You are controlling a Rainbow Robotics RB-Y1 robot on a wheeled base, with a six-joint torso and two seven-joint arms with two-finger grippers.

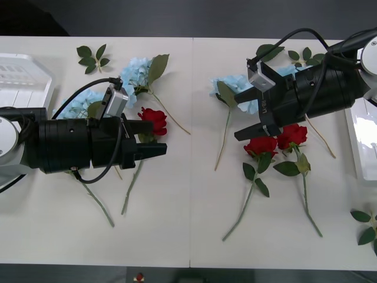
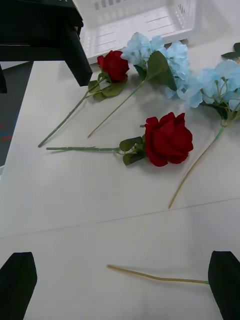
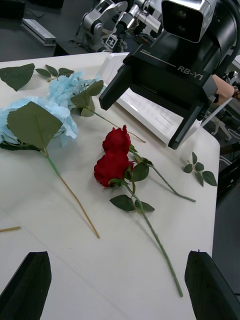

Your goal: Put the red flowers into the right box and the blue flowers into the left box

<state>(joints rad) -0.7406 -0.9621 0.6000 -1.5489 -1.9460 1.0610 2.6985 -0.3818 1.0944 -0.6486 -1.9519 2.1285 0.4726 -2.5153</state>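
Above roses (image 1: 277,140): both arms, jaws open.

White table (image 1: 177,236) stretches wide, a seam running down its middle. Loose green leaf sprigs lie near its far edge (image 1: 92,57) and at the near right corner (image 1: 368,227).
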